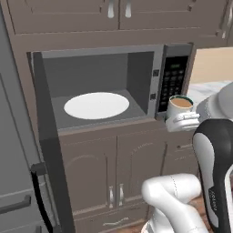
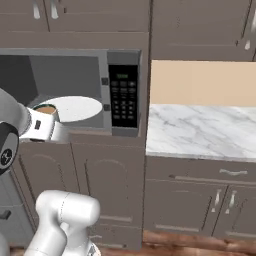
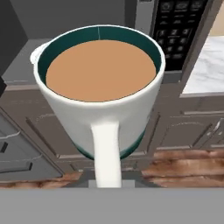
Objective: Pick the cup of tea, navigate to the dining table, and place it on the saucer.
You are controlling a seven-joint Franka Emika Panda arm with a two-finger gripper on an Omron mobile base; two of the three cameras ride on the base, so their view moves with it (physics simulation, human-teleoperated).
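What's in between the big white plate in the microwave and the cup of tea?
In the left base view, between the white plate and the cup of tea stands the microwave's grey right wall, then the front frame beside its black keypad.

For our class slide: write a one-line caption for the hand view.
The cup of tea, full and upright, held before the open microwave, handle toward the camera.

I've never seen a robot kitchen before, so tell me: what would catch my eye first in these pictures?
First, the small white mug with a dark green rim, full of brown tea, held up by the white robot arm's gripper in front of the dark wood cabinets. Behind it, the grey microwave stands wide open with a large round white plate inside. To the right lies a white-and-grey marble counter.
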